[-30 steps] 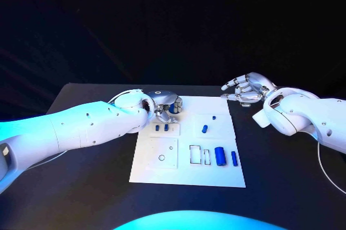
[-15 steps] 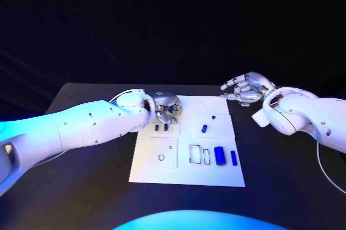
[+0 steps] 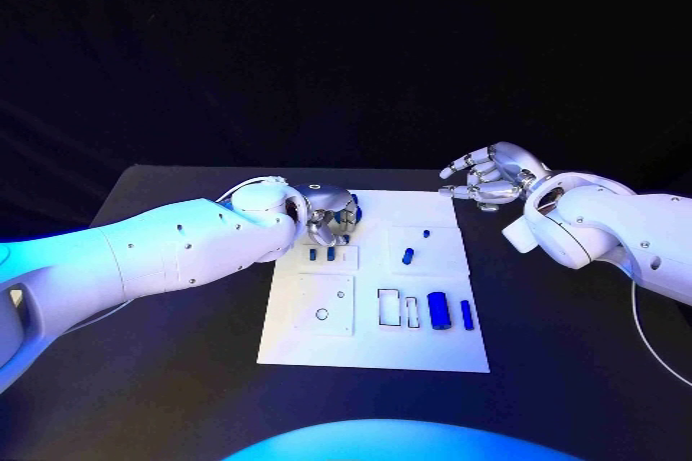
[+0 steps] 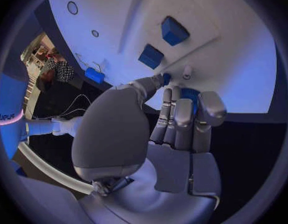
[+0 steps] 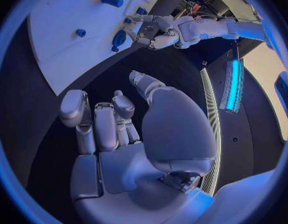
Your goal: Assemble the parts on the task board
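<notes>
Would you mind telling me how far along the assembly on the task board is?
Early. The left robot hand is closing in on a blue part at the task board's far corner. The right robot hand is off the board, holding nothing. Several blue parts remain on the board.

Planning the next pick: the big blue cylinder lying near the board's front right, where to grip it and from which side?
Likely from straight above, pinching across the middle of the big blue cylinder. It lies flat on the task board with its long sides exposed. A thinner blue pin lies close on one side, so keep the fingers narrow there.

white task board (image 3: 433,351), blue parts (image 3: 438,310), black table (image 3: 173,381), silver left robot hand (image 3: 330,214).
</notes>
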Tool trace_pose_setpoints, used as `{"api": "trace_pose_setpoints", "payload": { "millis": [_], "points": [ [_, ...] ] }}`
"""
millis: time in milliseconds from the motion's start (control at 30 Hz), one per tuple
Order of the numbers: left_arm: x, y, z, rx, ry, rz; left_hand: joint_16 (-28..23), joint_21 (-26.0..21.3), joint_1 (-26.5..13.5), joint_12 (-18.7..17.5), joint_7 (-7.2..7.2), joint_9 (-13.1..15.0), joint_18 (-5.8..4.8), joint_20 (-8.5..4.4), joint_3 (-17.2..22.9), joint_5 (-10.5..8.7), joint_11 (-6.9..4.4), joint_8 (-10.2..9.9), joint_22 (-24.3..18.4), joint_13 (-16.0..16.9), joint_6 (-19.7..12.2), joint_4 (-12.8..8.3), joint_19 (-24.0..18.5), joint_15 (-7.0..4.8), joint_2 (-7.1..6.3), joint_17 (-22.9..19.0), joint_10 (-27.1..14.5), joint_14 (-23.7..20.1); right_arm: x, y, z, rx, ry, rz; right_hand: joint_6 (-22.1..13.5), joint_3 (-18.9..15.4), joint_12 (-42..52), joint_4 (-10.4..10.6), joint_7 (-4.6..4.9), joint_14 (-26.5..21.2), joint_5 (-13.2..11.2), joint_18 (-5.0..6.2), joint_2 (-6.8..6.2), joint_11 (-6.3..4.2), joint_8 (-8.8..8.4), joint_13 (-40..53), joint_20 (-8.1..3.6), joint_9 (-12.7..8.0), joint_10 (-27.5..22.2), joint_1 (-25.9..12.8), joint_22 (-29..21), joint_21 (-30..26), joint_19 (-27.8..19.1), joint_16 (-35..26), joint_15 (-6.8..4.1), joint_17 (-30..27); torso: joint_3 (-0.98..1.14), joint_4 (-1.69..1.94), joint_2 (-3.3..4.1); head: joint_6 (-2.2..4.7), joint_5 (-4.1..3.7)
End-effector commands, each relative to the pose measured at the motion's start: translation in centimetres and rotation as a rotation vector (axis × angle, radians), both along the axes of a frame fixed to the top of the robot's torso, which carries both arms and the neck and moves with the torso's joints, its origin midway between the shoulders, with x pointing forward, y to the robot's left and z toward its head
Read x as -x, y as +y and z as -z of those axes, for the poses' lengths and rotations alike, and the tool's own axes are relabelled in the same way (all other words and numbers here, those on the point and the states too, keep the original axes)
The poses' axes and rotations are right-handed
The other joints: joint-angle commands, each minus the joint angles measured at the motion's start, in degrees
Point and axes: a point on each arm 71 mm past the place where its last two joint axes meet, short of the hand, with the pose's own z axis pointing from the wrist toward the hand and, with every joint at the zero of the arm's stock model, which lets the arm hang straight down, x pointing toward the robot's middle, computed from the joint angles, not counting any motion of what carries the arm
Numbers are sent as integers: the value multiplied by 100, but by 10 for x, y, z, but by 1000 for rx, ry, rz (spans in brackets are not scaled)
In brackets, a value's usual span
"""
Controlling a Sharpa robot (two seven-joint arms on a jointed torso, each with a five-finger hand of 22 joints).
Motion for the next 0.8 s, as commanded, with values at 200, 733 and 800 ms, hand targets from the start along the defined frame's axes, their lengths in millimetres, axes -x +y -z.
{"api": "trace_pose_setpoints", "payload": {
  "millis": [200,733,800],
  "points": [
    [0,-3,2,-8,11,6,32,24,5,-95,10,-28,-56,-9,84,1,-13,-47,11,-46,82,-12,-7,-21,28,-29,87,-13,1,2,-1,3,-10,-16,-50,-1,-21,27,-5,-34,22,76,3,1,24,-4,3,-7,-29,41,-2,-31,-36,-11,-11,264,0,1,-4,1,-4],
    [0,-5,7,3,25,9,85,48,-6,-228,-1,-59,-59,-20,198,-1,-33,-119,48,-131,170,-85,-5,-37,69,-22,248,15,1,2,0,2,-7,-19,-47,-3,-13,35,-6,-28,20,72,5,0,28,3,2,-5,-15,35,4,-18,-21,-3,-11,270,3,-4,-1,-11,-24],
    [0,-6,8,1,29,10,92,50,-11,-260,-5,-60,-59,-24,218,-3,-38,-126,52,-149,207,-100,-7,-41,82,-30,288,16,1,2,0,2,-7,-20,-47,-3,-13,35,-6,-28,20,72,5,0,28,3,2,-5,-15,35,4,-18,-21,-3,-11,270,3,-4,-1,-13,-28]
  ]
}}
